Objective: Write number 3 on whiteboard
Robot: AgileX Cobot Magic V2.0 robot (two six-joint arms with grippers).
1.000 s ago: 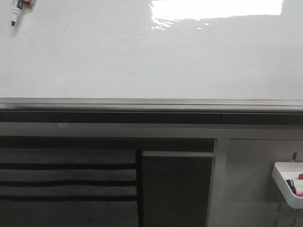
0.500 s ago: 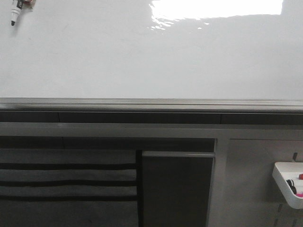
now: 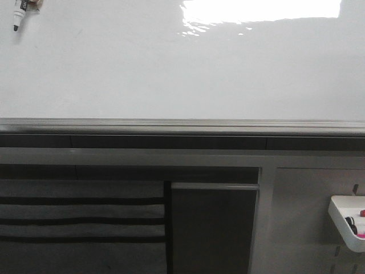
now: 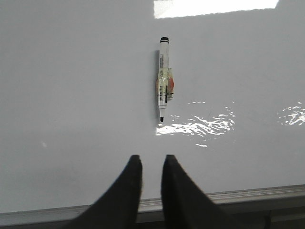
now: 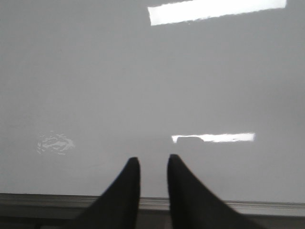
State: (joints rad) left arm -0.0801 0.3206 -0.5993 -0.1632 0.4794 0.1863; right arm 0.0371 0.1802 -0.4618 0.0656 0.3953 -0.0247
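Note:
The whiteboard (image 3: pixel 171 74) fills the upper half of the front view, glossy, with a silver-grey rail (image 3: pixel 182 124) along its lower edge. No number 3 is in view on it. A black-tipped marker (image 3: pixel 19 14) hangs tip down on the board at the top left. In the left wrist view the marker (image 4: pixel 164 78) is ahead of my left gripper (image 4: pixel 151 158), which is open, empty and apart from it. My right gripper (image 5: pixel 153 159) is also open and empty, facing bare whiteboard (image 5: pixel 95 86). Neither gripper shows in the front view.
A small white tray (image 3: pixel 347 220) holding small dark and red items hangs at the lower right below the board. A dark cabinet panel (image 3: pixel 214 228) and striped slats (image 3: pixel 80 211) lie under the rail. A bright light reflection (image 3: pixel 262 10) glares at the board's top.

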